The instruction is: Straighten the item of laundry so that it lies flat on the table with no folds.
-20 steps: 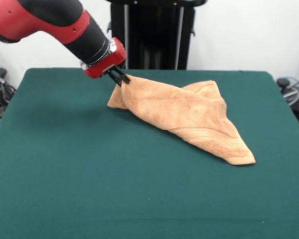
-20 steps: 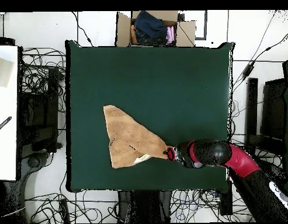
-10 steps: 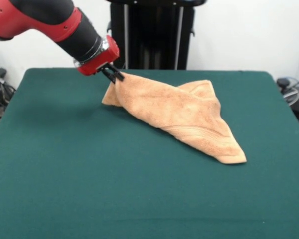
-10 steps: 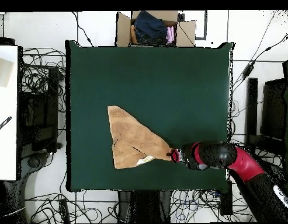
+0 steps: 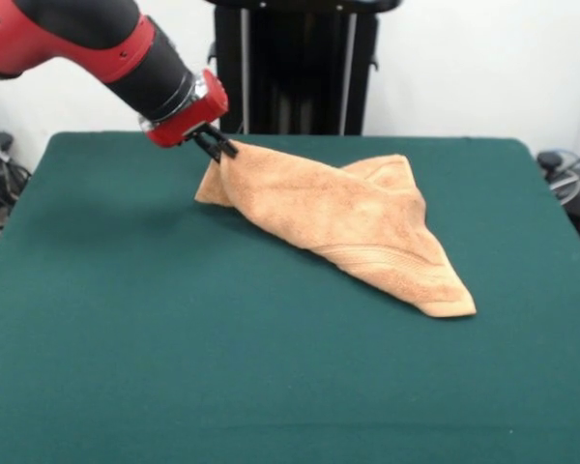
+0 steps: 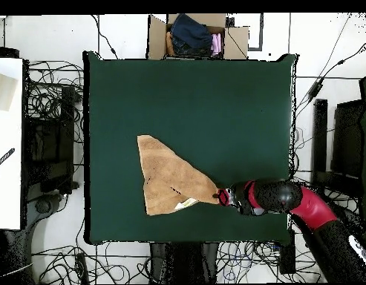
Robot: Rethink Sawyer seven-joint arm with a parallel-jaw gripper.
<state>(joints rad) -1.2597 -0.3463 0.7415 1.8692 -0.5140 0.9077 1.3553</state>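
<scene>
The orange-tan towel (image 5: 353, 217) lies on the green worktop (image 5: 174, 367), bunched into a rough triangle rather than spread out. One corner of it is lifted a little off the cloth surface, and the gripper (image 5: 218, 147) is clamped on that corner, its dark fingers pinched together around the terry cloth. From that held corner the towel slopes down and widens, with a soft ridge running along its length and a folded flap sticking up near its back edge. The opposite tip rests flat on the worktop, pointing away from the gripper. Stitched band lines show across the fabric close to that resting tip. From straight above, the towel (image 6: 167, 178) reads as a long wedge: its narrow end meets the gripper (image 6: 218, 197), and its wide end fans away from it toward the middle of the worktop (image 6: 215, 104). A small pale patch, probably a label though I can't be sure, peeks out along the towel's edge just beside the gripper. The red and black arm (image 6: 289, 200) reaches in low over the worktop edge behind the gripper. Beyond one edge of the worktop, adjacent to the one the arm reaches over, sits an open cardboard box (image 6: 197, 35) holding dark and pink clothing.
</scene>
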